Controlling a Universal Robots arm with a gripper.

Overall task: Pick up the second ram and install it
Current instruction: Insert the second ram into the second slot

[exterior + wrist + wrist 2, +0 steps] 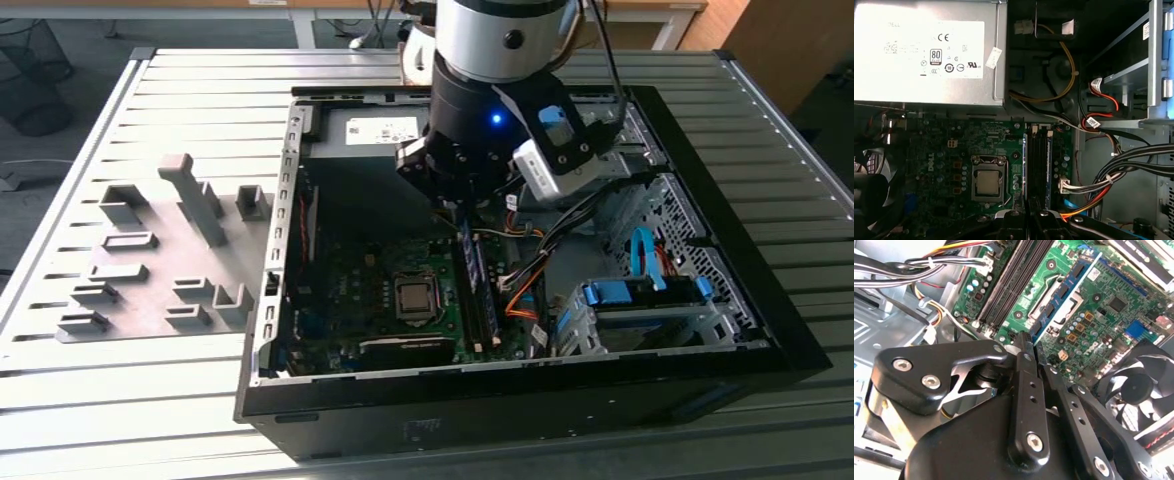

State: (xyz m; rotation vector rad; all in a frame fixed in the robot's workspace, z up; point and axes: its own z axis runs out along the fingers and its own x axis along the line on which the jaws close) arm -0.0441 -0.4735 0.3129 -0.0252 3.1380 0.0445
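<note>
- Our gripper [1030, 346] is clamped on the ram [1066, 290], edge-on over the slots [1037, 155].
- We judge it best kept upright and parallel to the slot while pressing.

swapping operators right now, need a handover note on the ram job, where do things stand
Gripper: low inside the open computer case, jaws closed thin on one end of the second ram.
Ram: lies along the memory slots on the motherboard, beside the processor socket.
Done: ram picked up and brought to the slots.
Left: full seating cannot be told from these views; jaws not released.
</note>
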